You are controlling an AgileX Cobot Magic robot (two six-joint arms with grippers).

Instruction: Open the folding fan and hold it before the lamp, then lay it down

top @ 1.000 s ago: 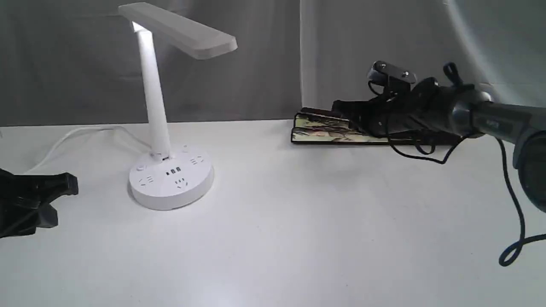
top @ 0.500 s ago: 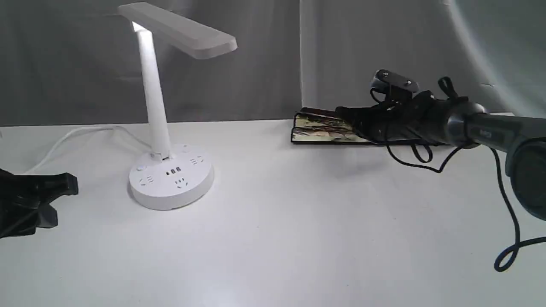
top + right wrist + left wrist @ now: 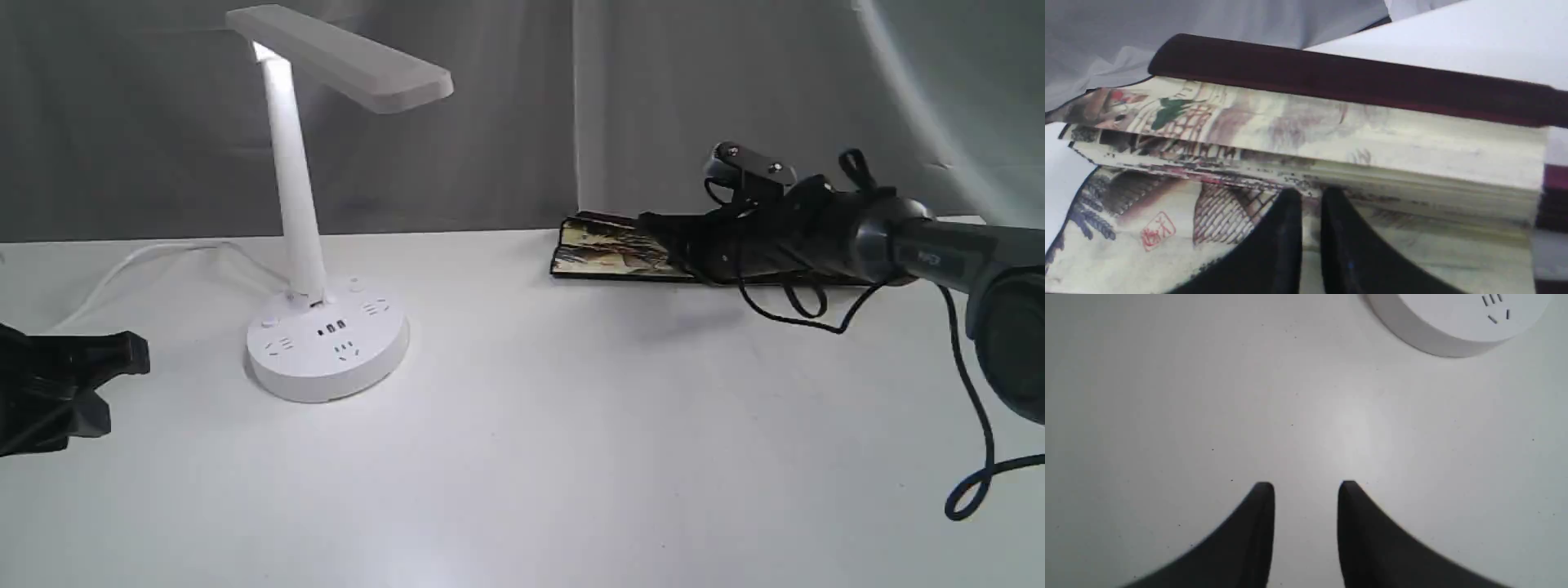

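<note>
The folding fan (image 3: 608,249) lies nearly closed at the back right of the white table, its painted cream leaf and maroon guard rib (image 3: 1331,77) close in the right wrist view. My right gripper (image 3: 655,233) reaches in from the right, and its fingertips (image 3: 1310,196) are shut on a lower pleat of the fan's leaf (image 3: 1331,134). The white lamp (image 3: 302,204) stands lit at the back left on its round base (image 3: 1453,322). My left gripper (image 3: 135,355) hangs at the left edge, open (image 3: 1306,488) over bare table, apart from the lamp base.
The lamp's white cord (image 3: 147,253) trails left along the back of the table. A grey curtain (image 3: 490,122) hangs just behind the fan. The right arm's black cable (image 3: 971,482) loops down at the right edge.
The right gripper dropped onto the fan, then shifted slightly left and down. The fan's left end has slid a little left with it and its open fold looks flatter. The left arm is still.
</note>
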